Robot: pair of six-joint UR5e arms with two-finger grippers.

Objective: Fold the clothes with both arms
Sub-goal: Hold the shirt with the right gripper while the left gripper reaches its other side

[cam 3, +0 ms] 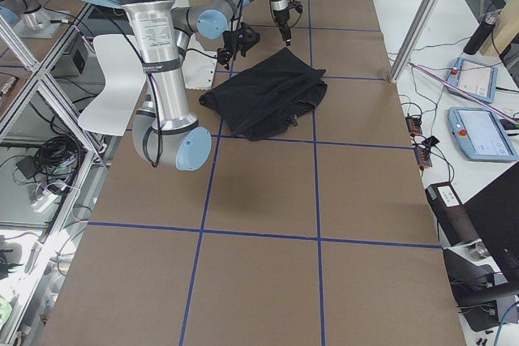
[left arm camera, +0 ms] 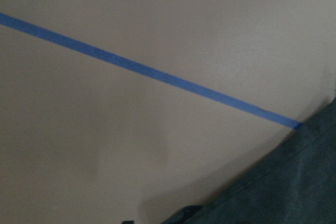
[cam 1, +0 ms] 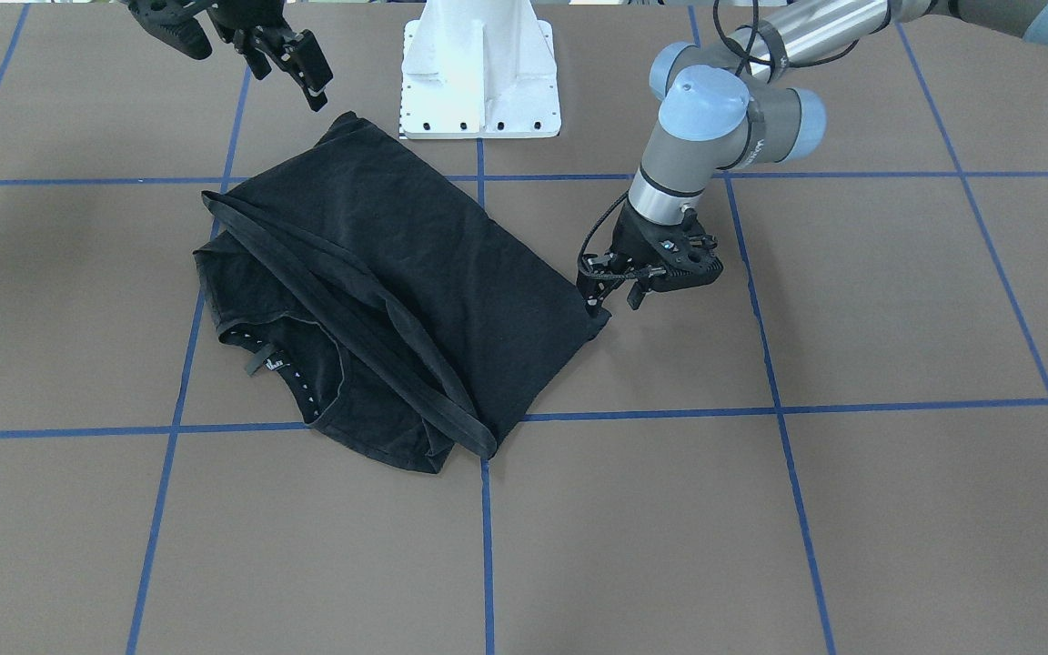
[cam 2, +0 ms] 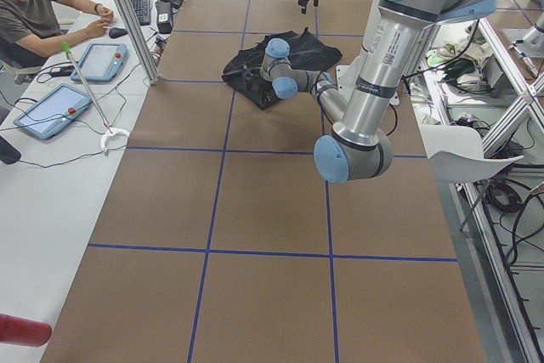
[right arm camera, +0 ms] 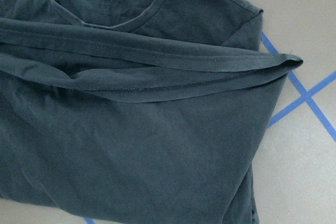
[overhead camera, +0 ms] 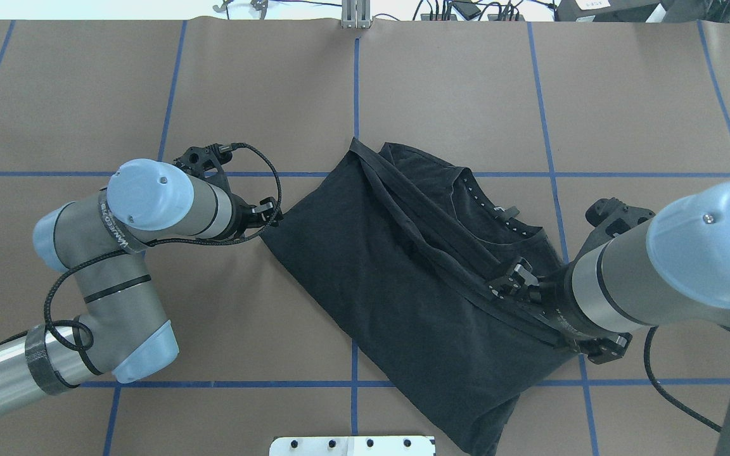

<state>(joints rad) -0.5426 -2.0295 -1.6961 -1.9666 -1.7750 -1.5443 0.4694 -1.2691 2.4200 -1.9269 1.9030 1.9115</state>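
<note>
The black T-shirt (cam 1: 397,273) (overhead camera: 403,285) lies folded on the brown table, collar and small tag (cam 1: 265,362) facing up, a folded hem band running diagonally across it. My left gripper (cam 1: 613,298) (overhead camera: 268,214) is low at the shirt's side corner. Its fingers are apart, one just above the corner, and it looks open. Raised above the shirt's other end, my right gripper (cam 1: 246,56) (overhead camera: 520,282) is open and holds nothing. The right wrist view looks down on the shirt (right arm camera: 131,145). The left wrist view shows only the shirt's edge (left arm camera: 283,182) and no fingers.
The white mounting base (cam 1: 478,82) stands just behind the shirt. Blue tape lines (cam 1: 486,546) divide the table into squares. In the exterior left view a person (cam 2: 38,14) sits at a side desk with tablets (cam 2: 51,108).
</note>
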